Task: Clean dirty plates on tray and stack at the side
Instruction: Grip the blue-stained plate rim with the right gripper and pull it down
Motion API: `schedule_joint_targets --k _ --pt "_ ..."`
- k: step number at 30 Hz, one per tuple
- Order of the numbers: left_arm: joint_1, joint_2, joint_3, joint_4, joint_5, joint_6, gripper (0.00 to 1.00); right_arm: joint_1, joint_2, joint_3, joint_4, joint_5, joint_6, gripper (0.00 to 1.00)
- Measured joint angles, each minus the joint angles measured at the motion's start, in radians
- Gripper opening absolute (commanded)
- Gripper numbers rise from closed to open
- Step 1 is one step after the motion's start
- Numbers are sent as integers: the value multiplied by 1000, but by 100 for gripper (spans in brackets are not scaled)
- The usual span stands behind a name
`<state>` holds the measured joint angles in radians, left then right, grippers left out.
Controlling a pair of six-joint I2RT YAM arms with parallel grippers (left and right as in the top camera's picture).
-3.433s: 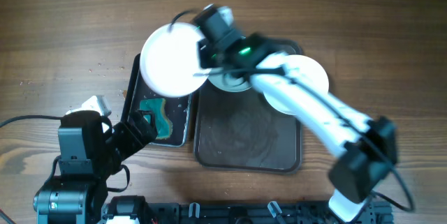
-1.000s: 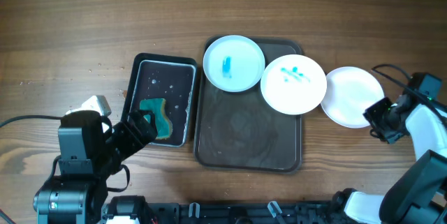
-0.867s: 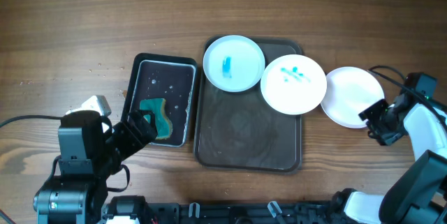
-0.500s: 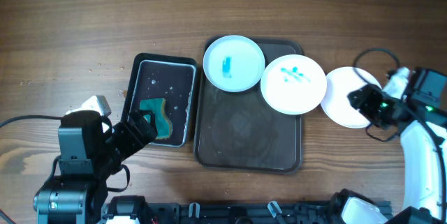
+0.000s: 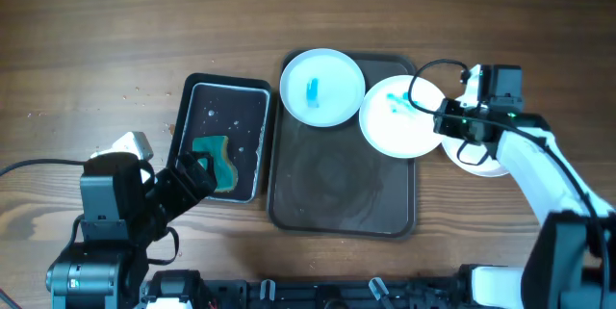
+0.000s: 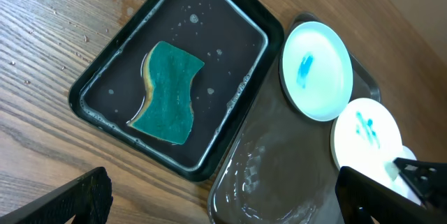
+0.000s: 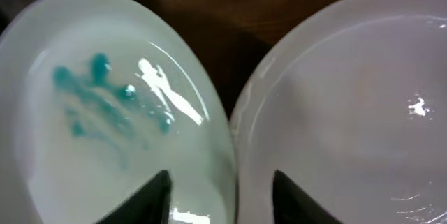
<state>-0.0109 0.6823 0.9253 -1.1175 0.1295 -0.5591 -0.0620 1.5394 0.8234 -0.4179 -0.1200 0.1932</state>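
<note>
The dark brown tray point(image 5: 342, 193) holds two white plates. One plate with a blue smear point(image 5: 322, 88) sits at its back left. A second smeared plate point(image 5: 399, 116) overhangs its right rim. A clean plate point(image 5: 467, 158) lies on the table right of the tray, mostly hidden under my right arm. My right gripper point(image 5: 448, 121) is open and empty, low over the spot where the smeared plate point(image 7: 105, 112) and the clean plate point(image 7: 349, 112) meet, its fingertips point(image 7: 223, 196) straddling both rims. My left gripper point(image 5: 197, 169) is open and empty near the black tray's front.
A smaller black tray point(image 5: 226, 136) with a green-yellow sponge point(image 5: 217, 160) lies left of the brown tray. It also shows in the left wrist view point(image 6: 105, 77), with the sponge point(image 6: 167, 91) and water drops. A cable loops above my right gripper.
My right arm has swung left, from right of the clean plate to over its left rim beside the smeared plate. The left arm has not moved.
</note>
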Motion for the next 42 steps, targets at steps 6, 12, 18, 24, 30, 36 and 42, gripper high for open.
schedule_joint_targets --k 6,12,18,24,30,36,42 --pt "0 0 0 0 0 0 100 0 41 0 -34 10 23 4" --pt "0 0 0 0 0 0 100 0 -66 2 -169 6 34 4" --pt "0 0 0 0 0 0 100 2 -275 2 -319 -36 14 4" --pt "0 0 0 0 0 0 100 95 -307 1 -340 -116 -39 4" --pt "0 0 0 0 0 0 100 232 -178 -3 -205 -139 -112 4" --pt "0 0 0 0 0 0 100 348 8 -10 -107 -142 -200 10" --pt "0 0 0 0 0 0 100 436 29 -15 -117 -83 -316 38"
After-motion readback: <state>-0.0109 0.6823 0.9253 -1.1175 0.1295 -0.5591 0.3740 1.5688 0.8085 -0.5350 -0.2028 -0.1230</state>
